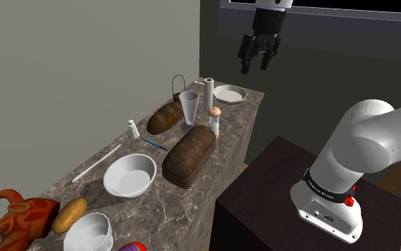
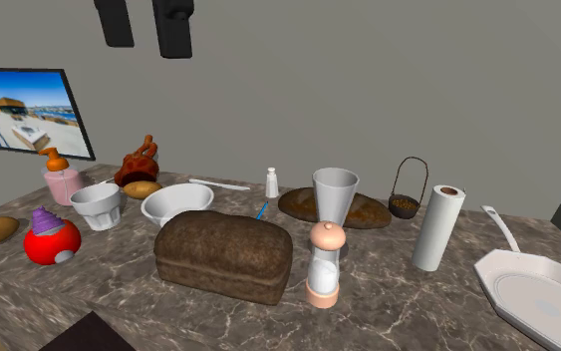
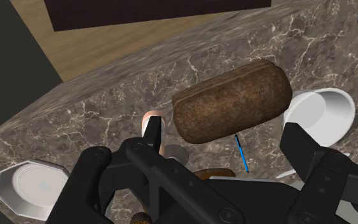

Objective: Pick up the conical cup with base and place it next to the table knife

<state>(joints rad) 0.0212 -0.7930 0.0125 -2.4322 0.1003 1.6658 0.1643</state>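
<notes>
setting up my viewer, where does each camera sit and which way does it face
Shoulder view: beside and behind the stand, looking down along the marble counter; white arm and open claw show.
Second exterior view: low on the stand's side, facing the grey wall across the counter; claw fingers at top.
Wrist view: on the hand, looking down on the dark loaf; both fingers show.
Shared: both exterior views show the loaf, conical cup and white bowl.

No text, label or number can be read anywhere but on the black band around the arm's base.
</notes>
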